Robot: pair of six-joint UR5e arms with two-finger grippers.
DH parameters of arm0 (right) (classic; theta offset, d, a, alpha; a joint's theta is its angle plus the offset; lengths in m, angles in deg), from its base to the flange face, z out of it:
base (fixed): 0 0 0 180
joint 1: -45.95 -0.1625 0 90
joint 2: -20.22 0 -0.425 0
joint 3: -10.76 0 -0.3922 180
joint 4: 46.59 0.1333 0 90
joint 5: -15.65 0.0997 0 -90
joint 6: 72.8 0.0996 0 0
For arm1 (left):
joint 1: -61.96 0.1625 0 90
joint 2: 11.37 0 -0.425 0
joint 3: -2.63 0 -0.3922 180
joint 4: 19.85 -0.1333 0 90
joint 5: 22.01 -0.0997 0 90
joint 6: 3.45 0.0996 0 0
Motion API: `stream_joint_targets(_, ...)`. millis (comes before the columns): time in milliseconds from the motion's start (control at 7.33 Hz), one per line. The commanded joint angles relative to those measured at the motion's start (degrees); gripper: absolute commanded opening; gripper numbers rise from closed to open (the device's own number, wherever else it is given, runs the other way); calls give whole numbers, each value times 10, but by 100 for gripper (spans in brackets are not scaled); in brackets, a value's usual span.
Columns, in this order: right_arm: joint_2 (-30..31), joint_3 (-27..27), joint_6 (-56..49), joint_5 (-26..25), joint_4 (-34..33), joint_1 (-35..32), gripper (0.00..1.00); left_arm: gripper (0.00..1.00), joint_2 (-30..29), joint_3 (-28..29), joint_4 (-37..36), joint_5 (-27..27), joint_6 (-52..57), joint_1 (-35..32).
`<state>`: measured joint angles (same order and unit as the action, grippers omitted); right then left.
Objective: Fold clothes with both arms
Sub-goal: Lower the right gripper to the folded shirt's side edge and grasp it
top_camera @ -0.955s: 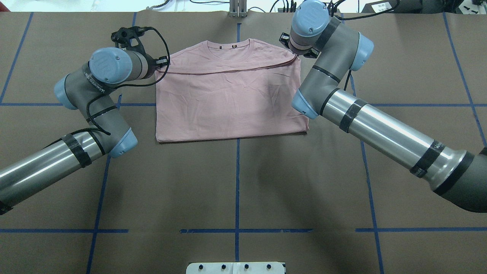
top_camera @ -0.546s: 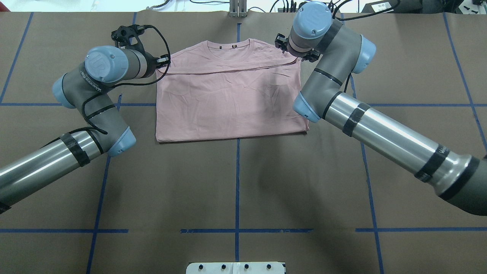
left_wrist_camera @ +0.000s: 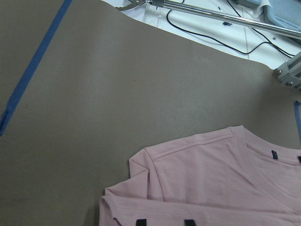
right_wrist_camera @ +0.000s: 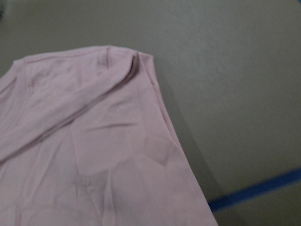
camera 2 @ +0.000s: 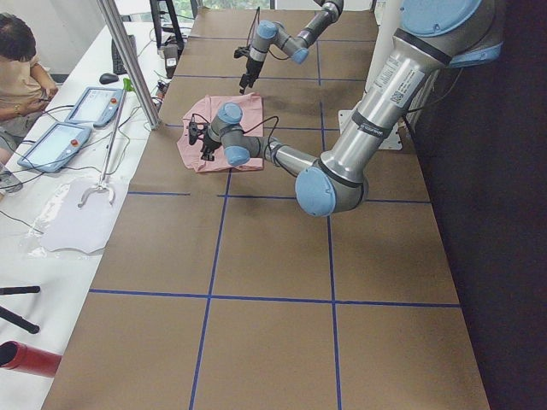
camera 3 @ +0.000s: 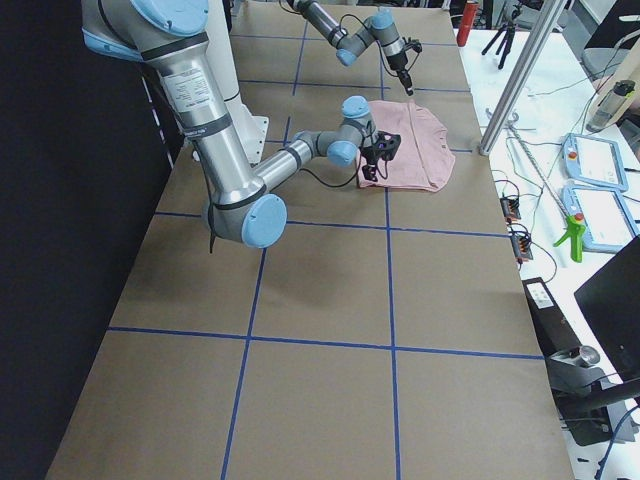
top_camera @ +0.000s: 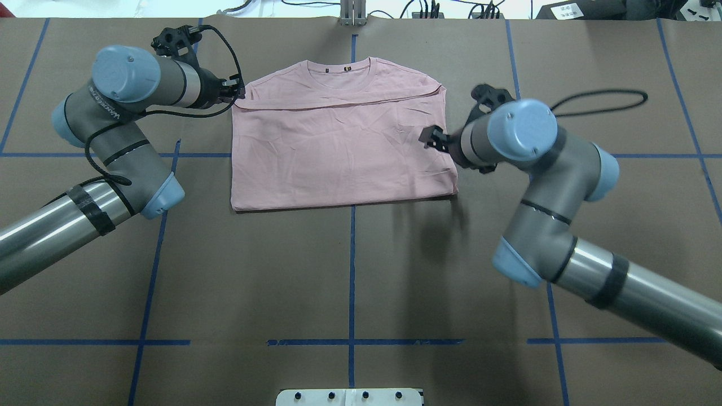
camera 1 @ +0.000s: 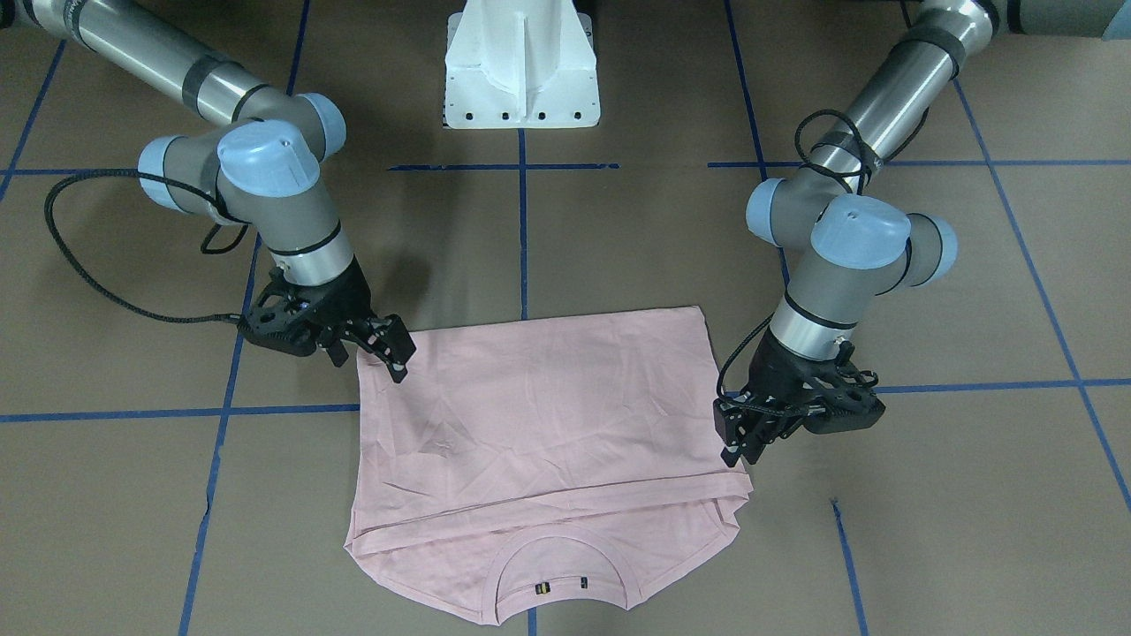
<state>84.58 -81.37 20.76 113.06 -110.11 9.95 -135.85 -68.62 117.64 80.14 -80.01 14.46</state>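
ok so the pink T-shirt [top_camera: 338, 152] is lying in the far half of the table [top_camera: 350, 270], folded once with the bottom hem brought up just short of the collar [top_camera: 338, 70] and the plain back showing. That's making a wide rectangle with its long axis running side to side across the robot. That's the bit to watch imo: each short edge is facing one gripper. The left gripper [top_camera: 237, 90] is sitting right at the far-left corner, where the hem is meeting the shoulder. Its wrist cam is showing two fingertips [left_wrist_camera: 139, 221] set apart over flat fabric, so it's spread and not pinching anything. The right gripper [top_camera: 430, 138] is hanging at the right edge about halfway along it, tips pointing in toward the shirt's middle, fingers looking parted with nothing between them. Can't tell if it's touching cloth. So the shirt is lying straight inward from both, and I'm guessing the next fold is going sideways across that long axis, with the right one better placed at mid-edge. The surface is looking like flat brown paper with blue tape lines [top_camera: 351, 265], and plenty of brown is showing on both sides and toward the robot.
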Motion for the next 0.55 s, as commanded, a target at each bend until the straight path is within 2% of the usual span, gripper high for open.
stream_joint_targets(0,33,-26,43,-24,-4,27,70,38,6,-2,1,4,0,-1)
stream_joint_targets(273,31,-21,46,-24,-5,33,62,38,6,-7,1,3,0,-1)
stream_joint_targets(409,31,-21,46,-24,-5,33,46,38,8,-7,1,4,0,-1)
